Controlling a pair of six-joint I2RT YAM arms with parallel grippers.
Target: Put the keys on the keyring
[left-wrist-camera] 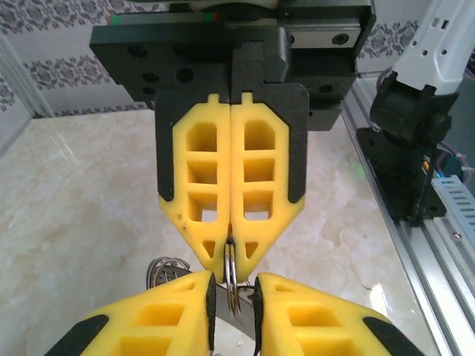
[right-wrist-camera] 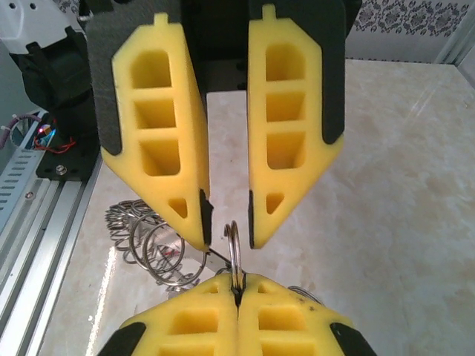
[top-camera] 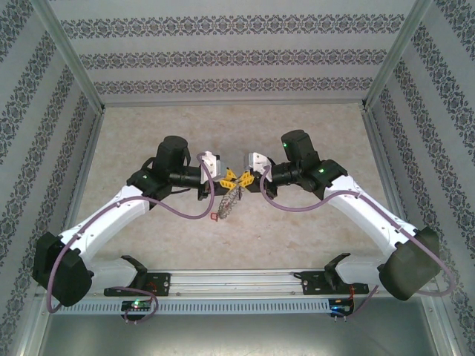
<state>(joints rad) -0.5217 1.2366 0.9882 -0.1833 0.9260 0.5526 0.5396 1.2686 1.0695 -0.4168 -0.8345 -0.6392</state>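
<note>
Nearest: right end effector (right-wrist-camera: 237,288) pressed together, pinching one of many linked keyrings (left-wrist-camera: 231,276) over the desk (right-wrist-camera: 386,185). Opposite, left end effector (right-wrist-camera: 226,236) spread, one finger each side. One red-tagged key (top-camera: 214,216) beside it.

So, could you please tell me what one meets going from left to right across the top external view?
Left arm's elbow → left hand → right hand → right arm's elbow; the keyrings hanging under the hands overlap them, so I left those out.

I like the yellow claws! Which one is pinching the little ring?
The right gripper: jaws shut on the ring, while the left gripper stands open around it.
</note>
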